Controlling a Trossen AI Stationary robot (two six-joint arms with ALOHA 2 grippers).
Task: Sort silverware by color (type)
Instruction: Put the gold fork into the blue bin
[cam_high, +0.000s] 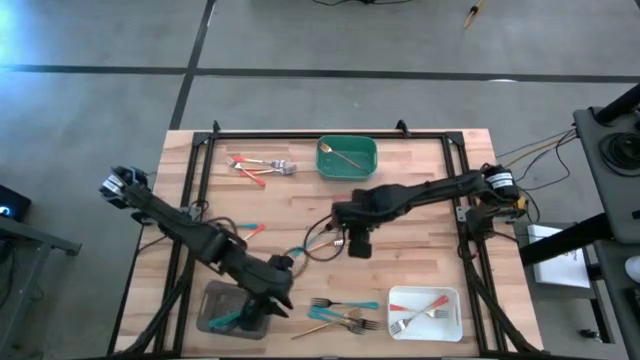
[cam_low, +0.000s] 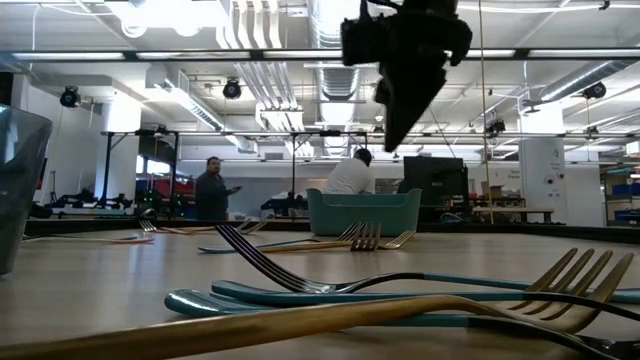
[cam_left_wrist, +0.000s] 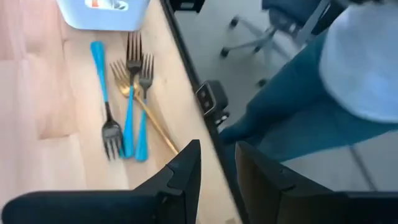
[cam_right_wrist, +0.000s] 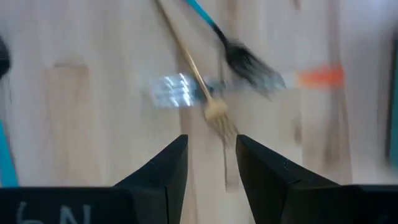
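Silverware (cam_high: 345, 312) lies scattered on the table (cam_high: 436, 212): thin pieces with teal, red-orange or gold handles.

Three trays: green (cam_high: 347, 157) with one gold piece, white (cam_high: 424, 311) with two red ones, grey (cam_high: 232, 310) with a teal one. Left gripper (cam_high: 266, 312) just right of the grey tray, fingers slightly apart, empty. Right gripper (cam_high: 358, 243) mid-table, parted, empty, above a gold fork (cam_right_wrist: 214, 112).

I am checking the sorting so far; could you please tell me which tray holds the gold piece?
The green tray at the table's far edge holds it: one all-gold utensil. The white tray holds red-handled pieces, and the grey tray a teal one.
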